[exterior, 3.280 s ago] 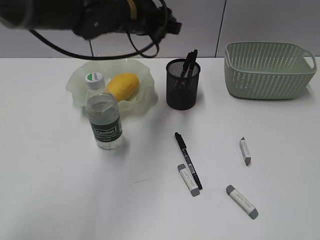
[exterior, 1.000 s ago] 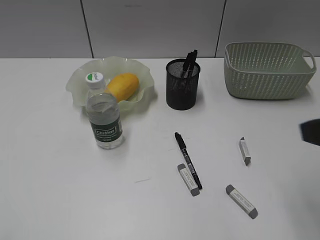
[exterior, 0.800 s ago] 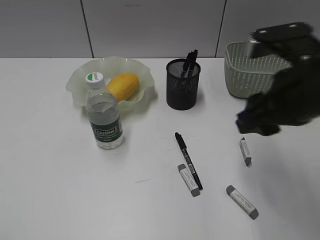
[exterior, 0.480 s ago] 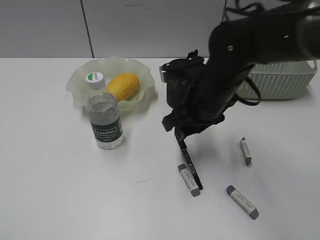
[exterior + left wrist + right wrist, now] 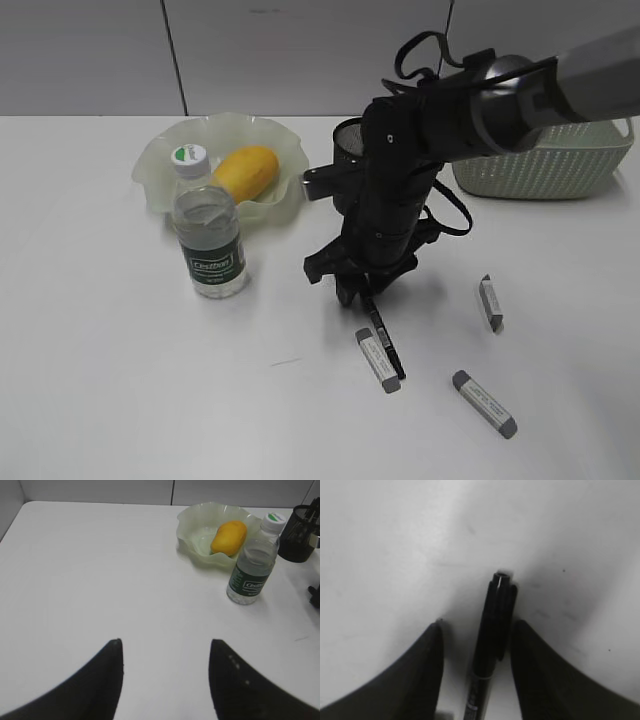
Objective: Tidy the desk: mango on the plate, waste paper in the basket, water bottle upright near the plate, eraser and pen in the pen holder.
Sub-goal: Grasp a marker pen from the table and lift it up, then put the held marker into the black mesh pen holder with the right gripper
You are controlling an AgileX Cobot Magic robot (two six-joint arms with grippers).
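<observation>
Near the middle of the desk (image 5: 120,400), a light, stiff, slippery pen (image 5: 490,645) is straddled at its capped end by the right gripper (image 5: 476,667), fingers apart, not yet closed.

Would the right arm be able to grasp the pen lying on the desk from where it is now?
Probably yes. The right gripper is open with the pen lying between its fingers, nothing blocking; the nearest eraser lies at the pen's far end.

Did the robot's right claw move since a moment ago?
Yes. The right gripper came in from the right side near the basket, swung left past the pen holder, and now sits low over the pen.
</observation>
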